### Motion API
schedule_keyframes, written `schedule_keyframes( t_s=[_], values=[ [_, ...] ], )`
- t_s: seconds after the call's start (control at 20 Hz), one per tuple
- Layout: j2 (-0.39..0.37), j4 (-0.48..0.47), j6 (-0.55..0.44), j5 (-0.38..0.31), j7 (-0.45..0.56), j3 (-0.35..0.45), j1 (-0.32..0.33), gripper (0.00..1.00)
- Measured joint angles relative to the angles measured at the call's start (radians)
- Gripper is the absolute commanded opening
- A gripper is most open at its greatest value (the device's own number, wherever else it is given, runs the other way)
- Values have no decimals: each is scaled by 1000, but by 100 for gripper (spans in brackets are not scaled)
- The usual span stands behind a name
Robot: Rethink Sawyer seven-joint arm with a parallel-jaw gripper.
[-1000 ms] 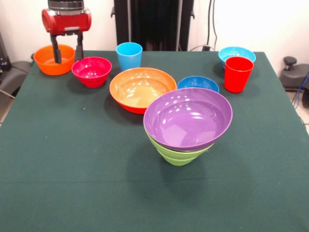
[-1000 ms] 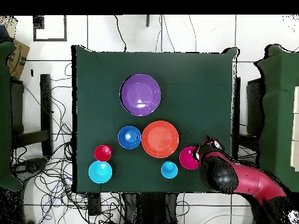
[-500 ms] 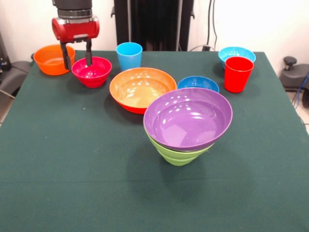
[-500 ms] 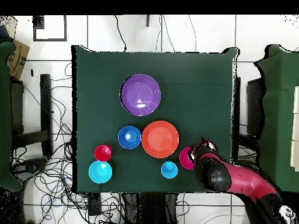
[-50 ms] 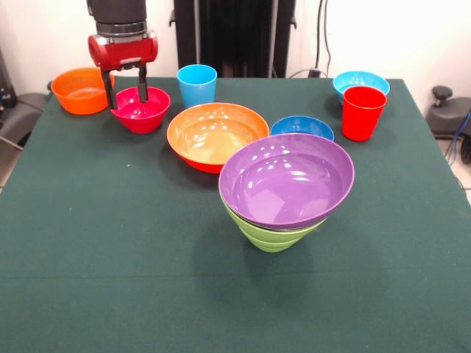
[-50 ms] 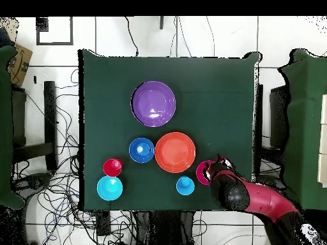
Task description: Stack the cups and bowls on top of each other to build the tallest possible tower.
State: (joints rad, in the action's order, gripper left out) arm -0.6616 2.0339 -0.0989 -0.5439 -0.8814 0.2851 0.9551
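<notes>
Red-and-black gripper (image 5: 126,90) with jaws spread, straddling the left rim of the magenta-red bowl (image 5: 141,109): one finger outside, one inside. Small orange bowl (image 5: 79,90) lies just left of it, light blue cup (image 5: 197,84) to the right. Purple bowl (image 5: 286,180) sits tilted atop lime green bowls (image 5: 269,235) mid-counter (image 5: 110,243), beside the large orange bowl (image 5: 215,134).
</notes>
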Motion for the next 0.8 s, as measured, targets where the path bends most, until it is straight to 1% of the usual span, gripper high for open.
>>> schedule_keyframes(
  t_s=[0.3,0.8],
  values=[
    [18,0,0,0,0,-33,-22,100],
    [18,-7,6,-2,0,-66,-45,100]
  ],
)
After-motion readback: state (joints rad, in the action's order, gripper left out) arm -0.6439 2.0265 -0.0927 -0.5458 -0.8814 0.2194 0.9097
